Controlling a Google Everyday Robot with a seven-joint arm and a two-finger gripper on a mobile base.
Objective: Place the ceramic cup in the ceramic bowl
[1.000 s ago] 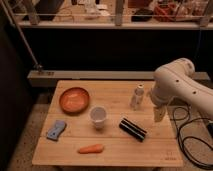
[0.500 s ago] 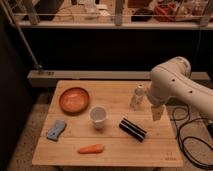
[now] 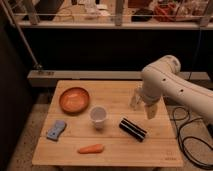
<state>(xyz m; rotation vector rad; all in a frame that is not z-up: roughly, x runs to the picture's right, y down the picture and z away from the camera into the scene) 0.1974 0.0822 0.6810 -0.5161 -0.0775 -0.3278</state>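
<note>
Arm [image 3: 172, 87]: white glossy casing throughout, built of smooth, rounded, thick tubular sections. One bulbous round joint cap [image 3: 167, 64] at the top, same white finish, with a soft highlight across its crown. The long section running to the right edge of view is slightly shaded along its underside. Gripper [image 3: 149, 110]: pale cream-white, narrow and tapering, hanging below the arm's lower end over the right part of the wooden surface [image 3: 150, 150]. Black cables [image 3: 175, 120] loop on the floor at the right; attachment to the arm cannot be told
</note>
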